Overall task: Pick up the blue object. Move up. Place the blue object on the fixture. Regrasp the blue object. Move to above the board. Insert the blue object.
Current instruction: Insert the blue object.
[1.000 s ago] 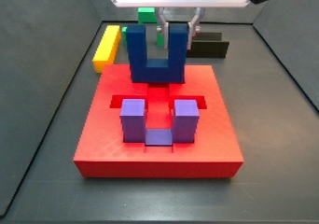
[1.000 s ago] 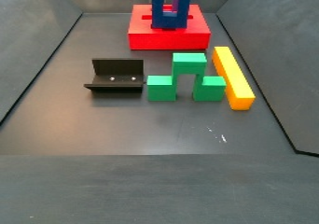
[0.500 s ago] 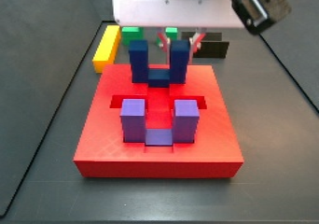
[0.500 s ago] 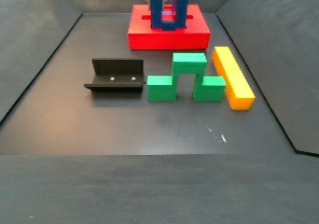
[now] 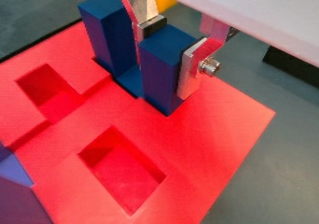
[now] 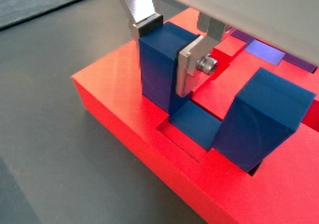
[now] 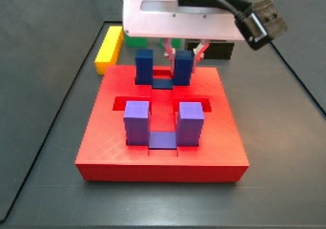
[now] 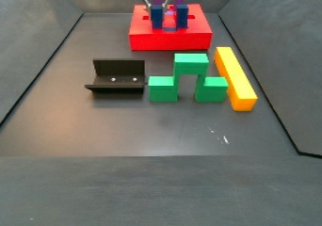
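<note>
The blue object (image 5: 137,55) was a solid-blue U-shaped block, two square upright prongs joined by a low base, its faces matte and sharp-edged. It stood prongs-up in a cut-out recess of the red board (image 5: 225,134), near the board's far edge in a side view (image 7: 163,66); in both wrist views its base sat down inside the recess while the prongs rose well above the red surface (image 6: 206,106).

The hand (image 5: 169,32) was directly over the blue object, its fingers reaching down on either side of one prong. In a wrist view a flat silver finger (image 6: 191,64) lay flush against the side of that prong, with the opposite finger (image 6: 144,4) near the prong's other face. The hand was closed narrowly around that single prong, gripping it; the second prong stood free beside it. In a side view the hand (image 8: 165,6) sat low over the board (image 8: 170,37).

At the board's near edge in a side view stood a purple U-shaped block (image 7: 162,123), also prongs-up in its own recess. On the floor, well apart from the board, lay the fixture (image 8: 116,77), a green stepped block (image 8: 189,79) and a long yellow bar (image 8: 234,77).
</note>
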Motion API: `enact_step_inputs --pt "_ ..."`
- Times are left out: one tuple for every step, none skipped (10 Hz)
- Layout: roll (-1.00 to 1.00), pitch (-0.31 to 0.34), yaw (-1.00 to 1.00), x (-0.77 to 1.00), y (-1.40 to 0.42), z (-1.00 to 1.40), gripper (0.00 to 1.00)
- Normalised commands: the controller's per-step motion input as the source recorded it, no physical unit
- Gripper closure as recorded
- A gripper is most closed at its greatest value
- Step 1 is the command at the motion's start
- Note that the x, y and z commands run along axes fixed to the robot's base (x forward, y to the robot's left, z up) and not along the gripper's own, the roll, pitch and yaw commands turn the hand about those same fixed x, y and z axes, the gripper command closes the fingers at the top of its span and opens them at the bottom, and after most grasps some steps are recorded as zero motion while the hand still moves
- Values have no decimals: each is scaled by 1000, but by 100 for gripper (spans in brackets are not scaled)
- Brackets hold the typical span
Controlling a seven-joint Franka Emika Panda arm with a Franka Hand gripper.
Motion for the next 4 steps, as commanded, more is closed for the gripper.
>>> enact_step_inputs --pt "-63 54 0 163 17 -574 100" --pt "0 16 0 0 -14 -583 100" --pt "27 0 0 -14 0 -194 100" --pt "0 0 0 0 0 0 100"
